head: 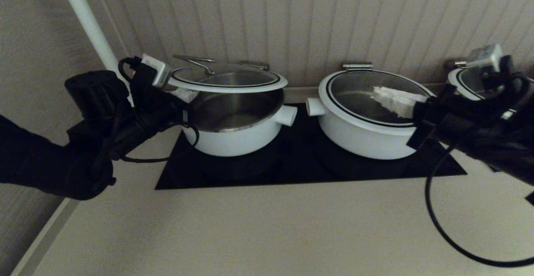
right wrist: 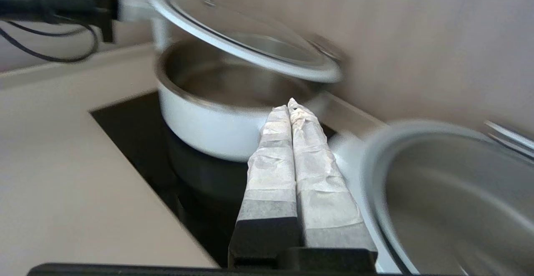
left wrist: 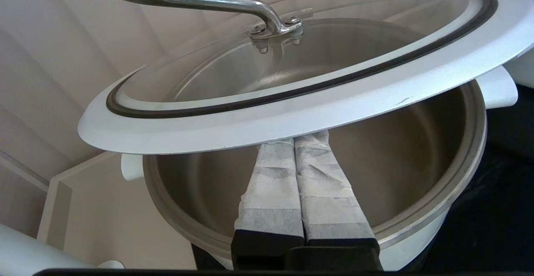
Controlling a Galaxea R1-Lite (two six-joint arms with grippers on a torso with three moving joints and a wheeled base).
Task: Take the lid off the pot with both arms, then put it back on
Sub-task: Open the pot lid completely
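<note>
The lid [head: 227,79] is up off the pot [head: 233,125] on its left side and tilted, its far right edge seemingly resting near the small bracket on the pot's far rim, so the steel inside lies open to view. The pot stands on the left half of the black hob [head: 308,159].

The left gripper [left wrist: 298,140] has its two taped fingers pressed together and pushed in under the lid's white rim from the left, propping it from below rather than pinching it.

The right gripper [head: 394,100] hangs over the covered second pot [head: 367,117] on the right, fingers closed flat against each other with nothing between them, well apart from the lid.

As I judge it, the lift is only half made: one arm bears the lid, the other has yet to reach it. Raising it clear with both, then setting it back square on the pot, is all left to do.
</note>
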